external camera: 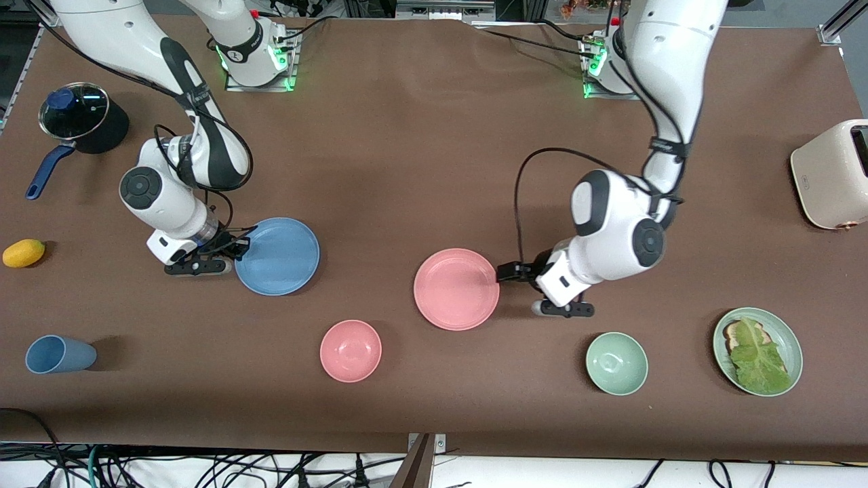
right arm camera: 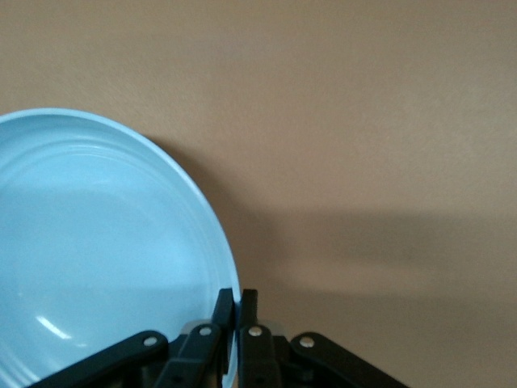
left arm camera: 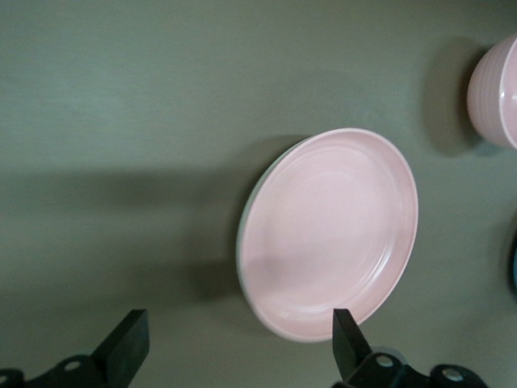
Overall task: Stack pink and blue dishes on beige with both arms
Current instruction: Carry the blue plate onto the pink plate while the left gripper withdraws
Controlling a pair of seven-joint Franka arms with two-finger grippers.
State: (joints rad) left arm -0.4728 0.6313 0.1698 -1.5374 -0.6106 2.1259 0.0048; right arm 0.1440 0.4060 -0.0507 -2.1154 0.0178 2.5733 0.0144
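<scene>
Brown cloth-covered tabletop (external camera: 420, 169) with two white jointed arms reaching in from their bases. The wide, shallow, round matte pink plate (external camera: 456, 289) lies near the tabletop's middle and serves as the landmark. In the left wrist view a thin pale edge shows beneath its rim, probably the cream-beige plate hidden under it, though this cannot be confirmed. The matching matte blue plate (external camera: 278, 256) rests flat on the tabletop, well apart from the pink plate toward the right arm's end of the table. Both plates sit level with the hollow upward. Being circular, neither has a long axis or a preferred heading, so any point on the rim serves equally for gripping. The left end effector (external camera: 510, 272) hovers just beside the pink plate's rim, toward the left arm's end, fingers spread wide and holding nothing. The right end effector (external camera: 239, 247) is clamped on the blue plate's rim, at the edge turned away from the pink plate. The step in hand appears to be lifting the blue plate. To do it well, raise it level so the thin rim does not slip, carry it over the pink plate, centre it rim over rim, and release only once it is seated.
</scene>
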